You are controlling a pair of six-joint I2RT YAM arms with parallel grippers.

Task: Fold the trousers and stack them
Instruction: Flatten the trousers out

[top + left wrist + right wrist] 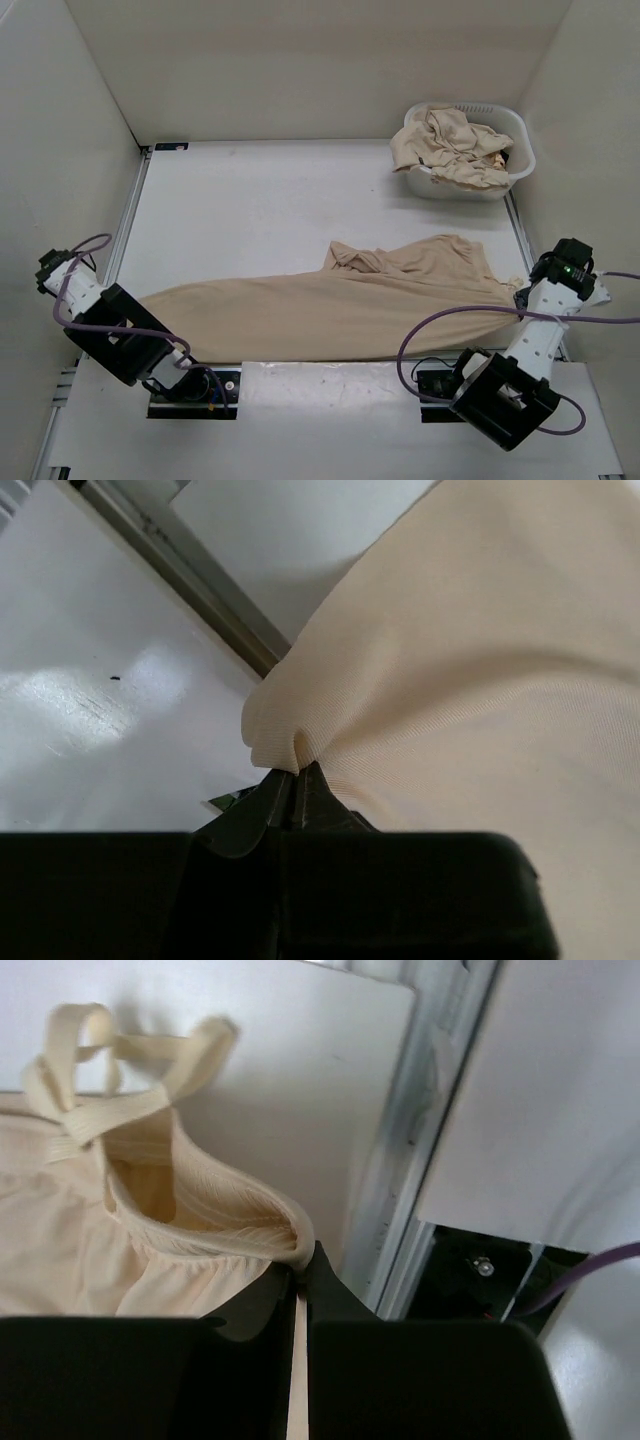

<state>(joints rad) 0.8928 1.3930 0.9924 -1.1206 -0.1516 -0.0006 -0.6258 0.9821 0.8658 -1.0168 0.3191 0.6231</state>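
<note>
One pair of beige trousers [330, 310] lies stretched across the near part of the table, legs to the left, waist to the right. My left gripper [297, 772] is shut on the leg end [275, 730] at the table's left edge. My right gripper [303, 1260] is shut on the ribbed waistband [215, 1222] at the right edge; the drawstring [95, 1090] loops beyond it. More beige trousers [450, 148] lie heaped in the basket.
A white plastic laundry basket [520, 150] stands at the back right corner. White walls enclose the table on three sides. A metal rail [405, 1190] runs along the table's right edge, another [190, 580] along the left.
</note>
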